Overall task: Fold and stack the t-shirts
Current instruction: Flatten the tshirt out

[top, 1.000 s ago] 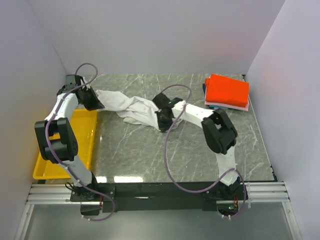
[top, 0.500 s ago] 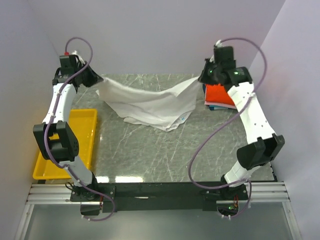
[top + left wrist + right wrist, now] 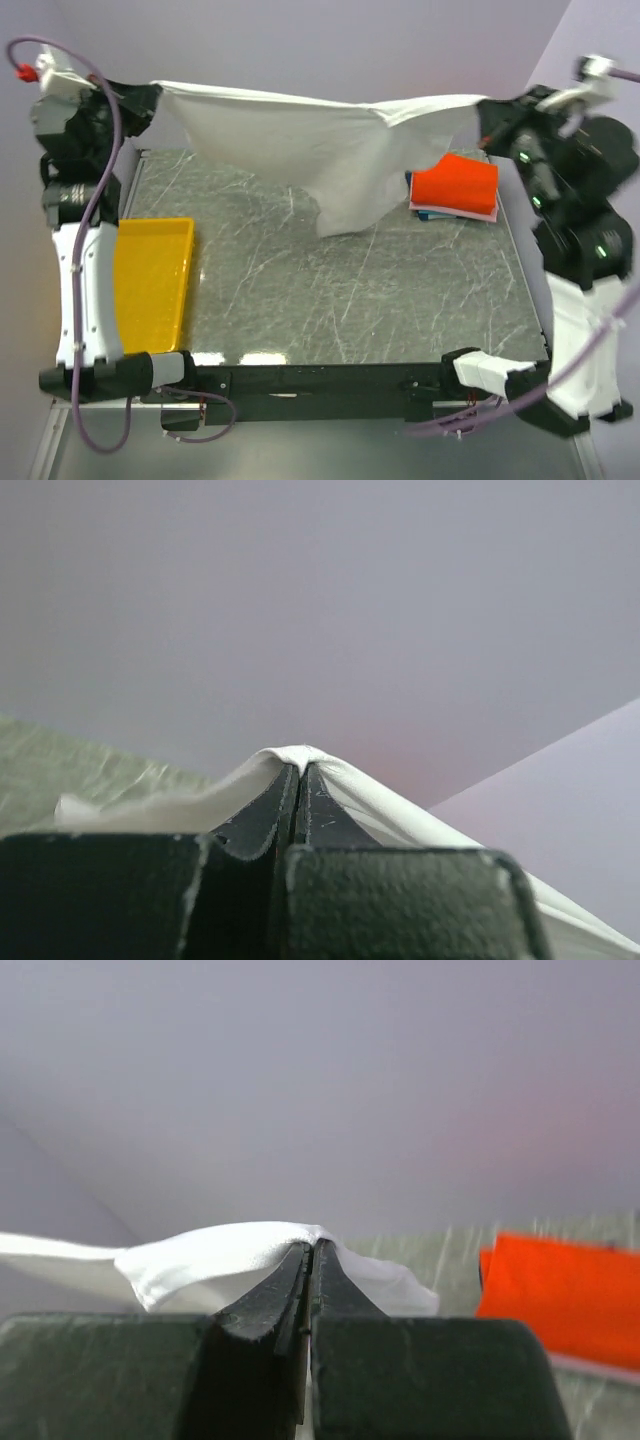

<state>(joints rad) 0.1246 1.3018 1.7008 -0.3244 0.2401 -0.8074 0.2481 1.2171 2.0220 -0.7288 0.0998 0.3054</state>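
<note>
The white t-shirt (image 3: 330, 150) hangs in the air, stretched between my two raised grippers, its lower part drooping over the table's back half. My left gripper (image 3: 150, 92) is shut on its left corner; the cloth (image 3: 180, 805) drapes over the fingertips in the left wrist view. My right gripper (image 3: 483, 108) is shut on its right corner, with cloth (image 3: 220, 1250) over the tips in the right wrist view. A folded orange-red t-shirt (image 3: 455, 185) tops a stack at the back right, with pink and blue edges beneath. It also shows in the right wrist view (image 3: 560, 1295).
A yellow plastic tray (image 3: 150, 280) lies at the left edge of the marble table (image 3: 350, 290). Lilac walls close in the back and both sides.
Both arms have risen high and spread apart, lifting the white t-shirt off the table and stretching it out in the air. One second ago it lay crumpled on the table.
</note>
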